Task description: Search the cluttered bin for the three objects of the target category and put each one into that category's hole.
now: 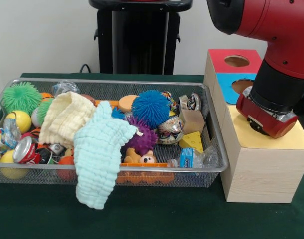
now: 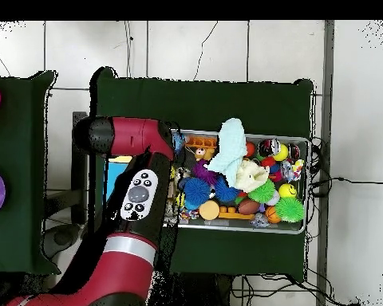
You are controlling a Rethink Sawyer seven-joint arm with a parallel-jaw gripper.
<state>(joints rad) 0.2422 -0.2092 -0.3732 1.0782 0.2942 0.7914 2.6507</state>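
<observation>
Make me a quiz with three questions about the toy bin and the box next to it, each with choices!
1. Where does the light green cloth lie?
A. Folded on the wooden box
B. Draped over the bin's front rim
C. On the floor

2. What colour is the spiky ball beside the round orange lid?
A. Blue
B. Red
C. White

3. What is above the yellow part of the wooden box?
A. A purple ball
B. Nothing
C. The robot arm

Answers:
1 B: the cloth hangs out over the wire bin onto the table.
2 A: the ball is bright blue.
3 C: the arm's red end hangs over the yellow panel.
</observation>
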